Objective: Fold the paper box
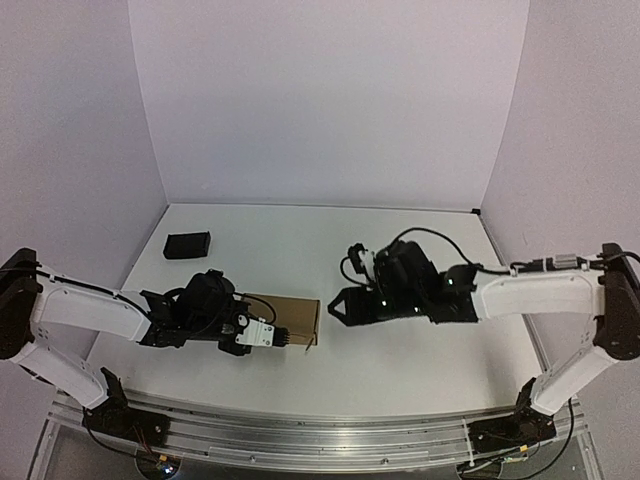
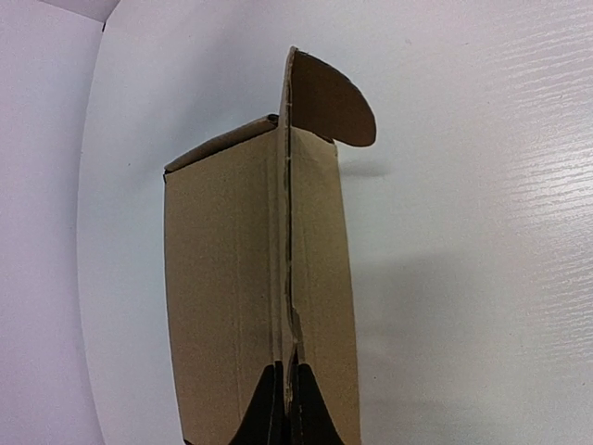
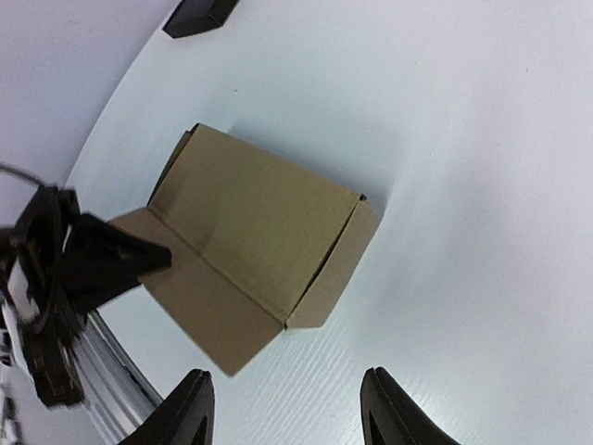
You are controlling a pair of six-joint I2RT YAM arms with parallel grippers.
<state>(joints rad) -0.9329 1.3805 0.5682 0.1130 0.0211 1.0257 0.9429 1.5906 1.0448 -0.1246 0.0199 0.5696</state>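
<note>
White table (image 1: 400, 385) bears paper box (image 1: 297, 315) pinched by left claw (image 1: 284, 338).

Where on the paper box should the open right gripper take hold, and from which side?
Probably the short end flap of the paper box, approached from the right. It stands ajar as a thin edge facing the right gripper, whose jaws are open, while the left gripper pinches the long flap at the opposite end.

White matte bench (image 1: 300, 370). Brown paper box (image 1: 296, 318) resting on it, flap edge pinched between left fingers (image 2: 267, 408), just ahead of spread right fingers (image 3: 190, 413). Black block (image 1: 187, 244) well beyond left fingers, apart from paper box.
</note>
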